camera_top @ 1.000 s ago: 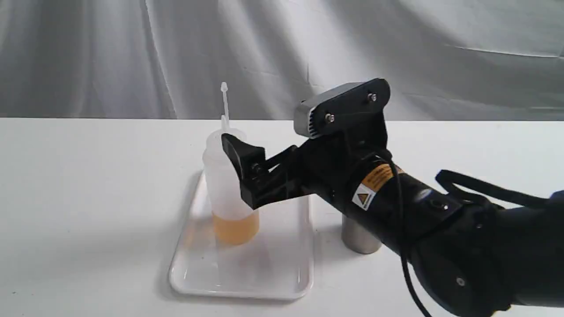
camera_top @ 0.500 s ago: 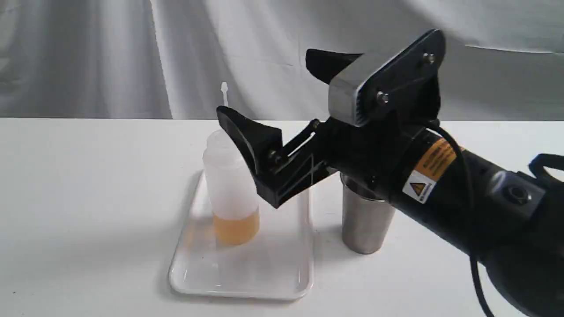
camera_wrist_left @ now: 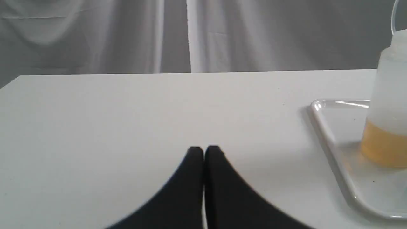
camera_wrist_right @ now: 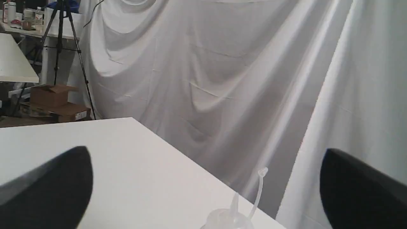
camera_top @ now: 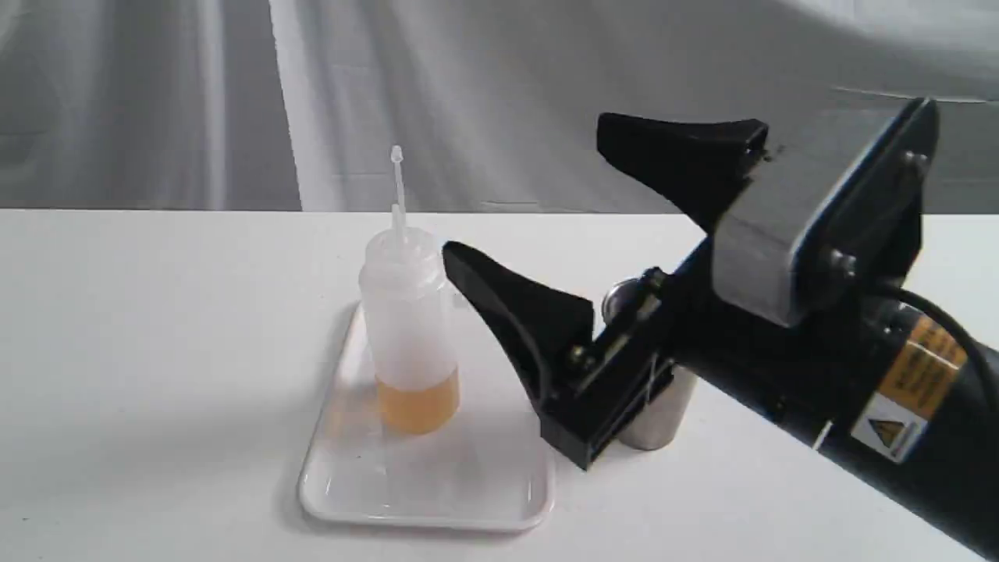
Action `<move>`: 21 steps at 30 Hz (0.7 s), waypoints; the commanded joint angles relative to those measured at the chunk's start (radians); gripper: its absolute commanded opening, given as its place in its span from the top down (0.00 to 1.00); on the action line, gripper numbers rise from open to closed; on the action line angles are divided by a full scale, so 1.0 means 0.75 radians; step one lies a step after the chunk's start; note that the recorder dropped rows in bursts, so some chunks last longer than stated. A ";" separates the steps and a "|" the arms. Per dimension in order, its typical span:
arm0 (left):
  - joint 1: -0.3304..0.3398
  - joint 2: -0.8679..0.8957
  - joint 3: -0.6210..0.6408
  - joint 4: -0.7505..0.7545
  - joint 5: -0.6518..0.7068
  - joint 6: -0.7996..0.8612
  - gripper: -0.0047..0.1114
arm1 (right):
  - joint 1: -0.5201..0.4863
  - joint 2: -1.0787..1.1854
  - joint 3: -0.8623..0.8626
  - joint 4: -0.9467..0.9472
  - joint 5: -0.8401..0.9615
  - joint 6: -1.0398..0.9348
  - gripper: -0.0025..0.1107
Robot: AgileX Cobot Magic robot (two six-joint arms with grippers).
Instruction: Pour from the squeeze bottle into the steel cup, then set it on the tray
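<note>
Left of centre in the exterior view, the squeeze bottle (camera_top: 407, 328) stands upright on the tray (camera_top: 425, 511), with amber liquid filling only its lowest part. To its right, the right gripper (camera_top: 529, 190) is spread wide and holds nothing. Its lower finger is near the bottle and in front of the steel cup (camera_top: 662, 417), whose inside is hidden. The left gripper (camera_wrist_left: 203, 149) is pressed closed and empty. Placing looks done; the next move is probably to draw the arm clear without knocking either vessel.

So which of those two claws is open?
The right gripper, its jaws spread wide near the squeeze bottle; the left gripper is pressed shut.
</note>
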 commanded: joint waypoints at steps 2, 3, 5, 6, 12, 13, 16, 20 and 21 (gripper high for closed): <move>-0.011 -0.003 0.006 -0.001 -0.010 -0.004 0.96 | -0.006 -0.096 0.085 -0.081 0.006 0.026 0.36; -0.011 -0.003 0.006 -0.001 -0.010 -0.004 0.96 | -0.006 -0.113 0.097 -0.096 0.006 0.039 0.42; -0.011 -0.003 0.006 -0.001 -0.010 -0.006 0.96 | -0.006 -0.150 0.123 -0.099 0.006 0.072 0.57; -0.011 -0.003 0.006 -0.001 -0.010 -0.006 0.96 | -0.006 -0.171 0.133 -0.099 0.006 0.097 0.65; -0.011 -0.003 0.006 -0.001 -0.010 -0.006 0.96 | -0.006 -0.274 0.185 -0.152 0.006 0.236 0.98; -0.011 -0.003 0.006 -0.001 -0.010 -0.006 0.96 | -0.006 -0.284 0.185 -0.178 0.022 0.258 0.98; -0.011 -0.003 0.006 -0.001 -0.010 -0.001 0.96 | -0.006 -0.319 0.185 -0.246 0.073 0.287 0.98; -0.011 -0.003 0.006 -0.001 -0.010 -0.001 0.96 | -0.006 -0.356 0.185 -0.265 0.144 0.333 0.98; -0.011 -0.003 0.006 -0.001 -0.010 -0.001 0.96 | -0.006 -0.362 0.185 -0.277 0.154 0.347 0.98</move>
